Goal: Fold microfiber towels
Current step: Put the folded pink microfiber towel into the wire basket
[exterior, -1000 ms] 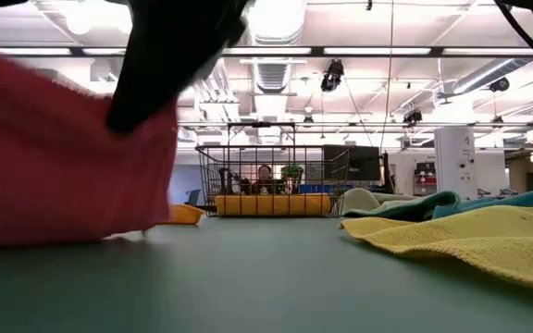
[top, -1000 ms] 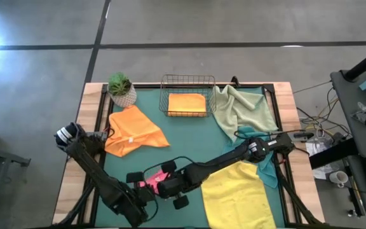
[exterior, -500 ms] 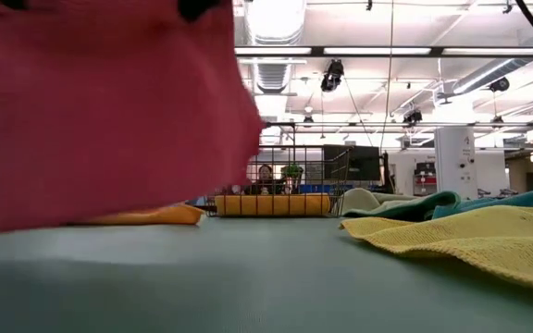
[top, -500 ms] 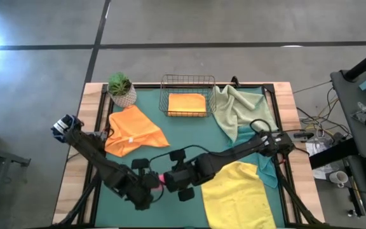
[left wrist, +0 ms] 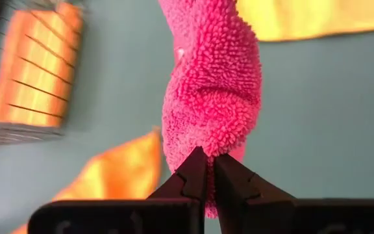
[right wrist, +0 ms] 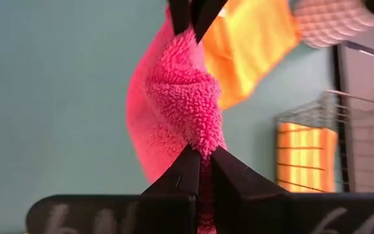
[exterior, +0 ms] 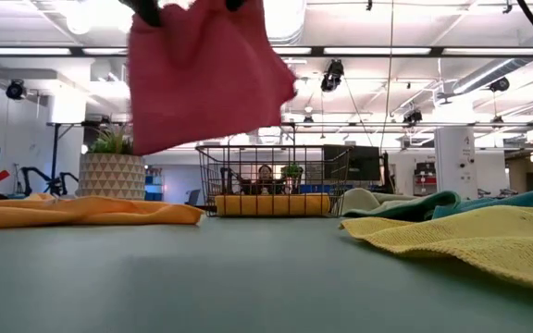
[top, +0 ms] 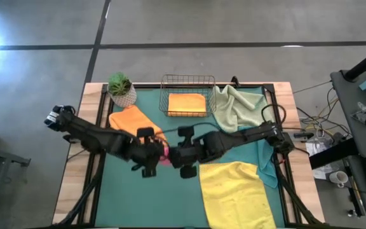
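Note:
A pink microfiber towel (exterior: 206, 79) hangs in the air over the middle of the green mat (top: 170, 197), between my two grippers. My left gripper (left wrist: 210, 168) and my right gripper (right wrist: 204, 159) are both shut on its top, facing each other closely (top: 164, 156). One orange towel (top: 132, 124) lies crumpled on the mat at the far left. A second, folded orange towel (top: 187, 102) lies in the wire basket (top: 187, 81). The yellow towel (top: 234, 194), the teal one (top: 267, 170) and the sage green one (top: 237, 108) lie along the right side. My left gripper pinches a bunched part of the pink towel's upper edge (left wrist: 206, 140) between its two fingers, slanting down from the table's left. The towel hangs below, clear of the mat. My right gripper pinches the upper edge (right wrist: 200, 140) a short way from the left fingers (right wrist: 190, 13), slanting down from the table's right. The cloth between the two holds is bunched, not taut.
A potted plant (top: 121, 89) stands at the far left corner beside the basket. Bare mat lies near the front edge, left of the yellow towel. Cables and a desk (top: 361, 95) are off the table's right side.
Both grippers have risen and gone from the near edge toward the table's middle and the basket, staying shut on the pink towel. The towel, whose lower edge was down near the mat, now hangs lifted clear of it.

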{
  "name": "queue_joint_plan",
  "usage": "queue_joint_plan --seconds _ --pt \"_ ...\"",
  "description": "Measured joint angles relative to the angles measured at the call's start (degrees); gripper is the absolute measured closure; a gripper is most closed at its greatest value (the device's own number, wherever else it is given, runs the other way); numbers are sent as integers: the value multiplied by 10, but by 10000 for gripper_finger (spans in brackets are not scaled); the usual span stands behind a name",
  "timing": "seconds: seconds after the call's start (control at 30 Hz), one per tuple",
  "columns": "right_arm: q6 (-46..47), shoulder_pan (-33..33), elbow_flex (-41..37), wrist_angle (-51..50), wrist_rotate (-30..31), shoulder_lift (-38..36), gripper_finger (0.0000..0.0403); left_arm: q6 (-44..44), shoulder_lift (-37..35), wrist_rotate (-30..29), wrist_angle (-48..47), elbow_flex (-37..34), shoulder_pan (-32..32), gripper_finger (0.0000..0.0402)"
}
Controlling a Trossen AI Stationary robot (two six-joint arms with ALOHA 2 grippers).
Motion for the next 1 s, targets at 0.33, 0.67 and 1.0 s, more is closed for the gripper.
queue_joint_plan --seconds 0.33,0.67,1.0 --pt "-21 -69 0 -30 15 -33 394 156 -19 -53 11 15 105 400" --pt "-55 -147 0 -32 14 -65 394 283 -19 -58 75 34 218 400" --pt "-148 -246 -2 -29 -27 -73 394 381 -19 -48 191 30 321 400"
